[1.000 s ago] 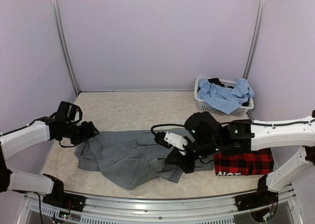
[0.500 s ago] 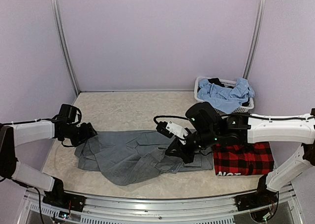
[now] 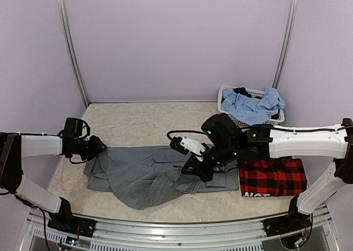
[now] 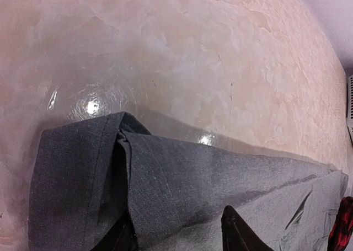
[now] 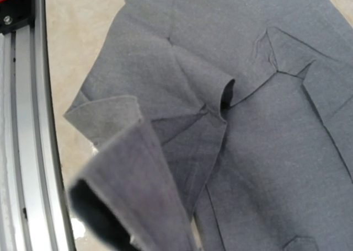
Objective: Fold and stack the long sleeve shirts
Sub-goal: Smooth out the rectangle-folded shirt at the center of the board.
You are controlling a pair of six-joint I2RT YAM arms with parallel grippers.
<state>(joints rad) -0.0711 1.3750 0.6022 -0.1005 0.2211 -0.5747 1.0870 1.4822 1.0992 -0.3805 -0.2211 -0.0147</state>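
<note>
The grey shirt (image 3: 143,174) lies rumpled and spread across the table's middle. My left gripper (image 3: 98,147) is at its left edge. In the left wrist view the left gripper (image 4: 176,237) has its jaws apart, straddling a folded edge of the grey shirt (image 4: 193,185). My right gripper (image 3: 194,168) is shut on the grey shirt near its right half. It holds up a fold (image 5: 143,179) that hides the fingers, above the rest of the grey shirt (image 5: 265,140). The red-and-black plaid shirt (image 3: 271,178) lies folded at the right, with white lettering at its near edge.
A white laundry basket (image 3: 226,118) holding blue cloth (image 3: 251,107) stands at the back right. A metal rail (image 3: 182,229) runs along the table's near edge, seen also as the rail (image 5: 27,124) left of the lifted fold. Walls close in the left, back and right.
My left gripper has dropped to the shirt's left edge and its jaws have narrowed. My right gripper has carried its fold of grey cloth a little back.
</note>
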